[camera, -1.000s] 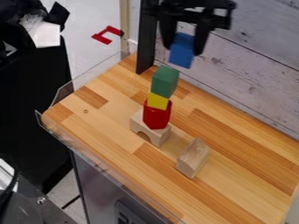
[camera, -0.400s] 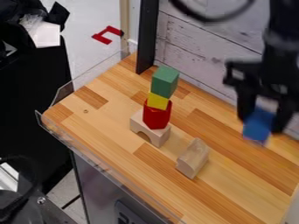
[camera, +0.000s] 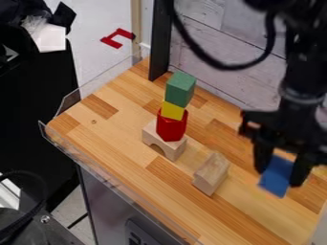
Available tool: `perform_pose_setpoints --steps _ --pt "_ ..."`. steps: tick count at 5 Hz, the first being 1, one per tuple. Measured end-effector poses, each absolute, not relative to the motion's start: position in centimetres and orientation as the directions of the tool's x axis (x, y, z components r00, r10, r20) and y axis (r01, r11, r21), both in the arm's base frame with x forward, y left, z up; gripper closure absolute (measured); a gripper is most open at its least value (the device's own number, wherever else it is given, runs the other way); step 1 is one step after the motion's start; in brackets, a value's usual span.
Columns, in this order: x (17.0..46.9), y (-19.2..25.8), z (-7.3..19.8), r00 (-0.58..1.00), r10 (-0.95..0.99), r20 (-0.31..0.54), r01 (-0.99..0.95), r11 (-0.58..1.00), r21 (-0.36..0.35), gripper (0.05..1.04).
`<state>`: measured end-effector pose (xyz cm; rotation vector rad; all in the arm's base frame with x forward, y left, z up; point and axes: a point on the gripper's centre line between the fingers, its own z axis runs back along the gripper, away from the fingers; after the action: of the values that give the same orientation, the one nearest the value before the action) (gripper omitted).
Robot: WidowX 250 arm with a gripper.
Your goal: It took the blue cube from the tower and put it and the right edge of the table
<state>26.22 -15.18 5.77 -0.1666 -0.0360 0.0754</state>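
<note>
At the right side of the table, my gripper (camera: pixel 278 175) hangs down, shut on the blue cube (camera: pixel 277 176), which is tilted between its two fingers. Whether the cube touches the wood below cannot be told. Left of it stands the tower: a pale wooden arch at the bottom, a red block (camera: pixel 171 126), a yellow block (camera: pixel 172 110) and a green block (camera: pixel 181 89) on top. The table (camera: pixel 121 139) has a wood-strip surface.
A loose pale wooden block (camera: pixel 211 174) lies between the tower and my gripper. A whitewashed plank wall (camera: pixel 214 52) and a black post (camera: pixel 160 40) border the back. A clear low rim (camera: pixel 108 174) runs along the table's left front edge.
From above the tower, my gripper has swung over to the right with the blue cube and come down lower over the right side. The tower has kept its place.
</note>
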Motion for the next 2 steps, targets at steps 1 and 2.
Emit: perform_pose_setpoints --steps 1,2 --pt "26.0 -14.7 3.8 0.994 0.097 0.053 -0.087 0.984 -0.158 0.551" --pt "26.1 -14.6 2.7 0.993 0.088 0.081 -0.076 0.988 -0.136 0.551"
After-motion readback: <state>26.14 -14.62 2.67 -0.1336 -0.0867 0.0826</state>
